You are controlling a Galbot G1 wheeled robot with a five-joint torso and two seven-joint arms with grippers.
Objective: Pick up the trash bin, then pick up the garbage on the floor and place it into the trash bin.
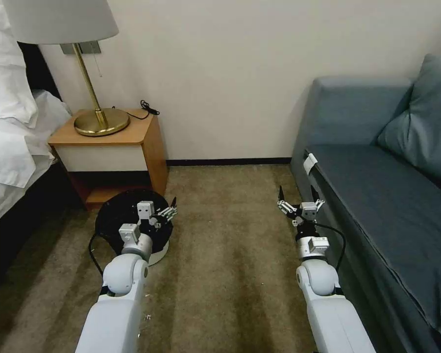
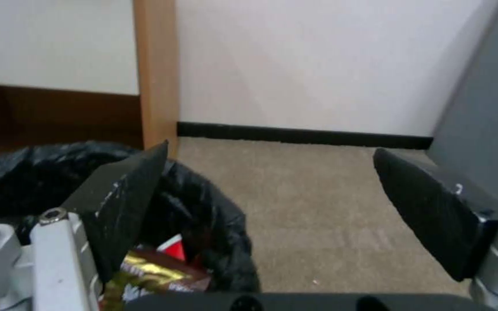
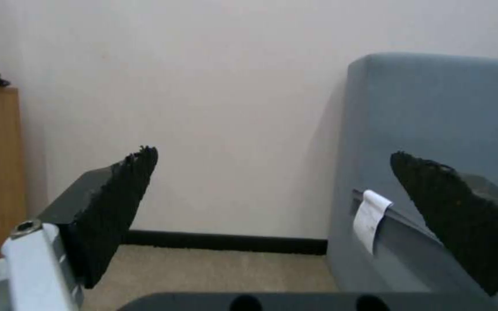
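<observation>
Black-bagged bin (image 1: 132,220) on your carpet (image 1: 220,274) beside the nightstand (image 1: 108,147), wrapper (image 2: 157,272) and carton (image 2: 174,248) inside; left gripper (image 1: 167,211) over its rim, jaws apart, likely for grasping; right gripper (image 1: 300,202) idle by the sofa (image 1: 377,196), jaws apart.

no legible text, labels or numbers

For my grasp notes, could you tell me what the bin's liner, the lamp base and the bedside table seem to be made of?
The trash bin liner looks like thin black plastic film: crinkled, faintly glossy folds. The lamp base appears to be polished brass-toned metal, with bright reflections. The bedside table seems wood or wood-look laminate, matte orange-brown; which one I cannot tell.
</observation>
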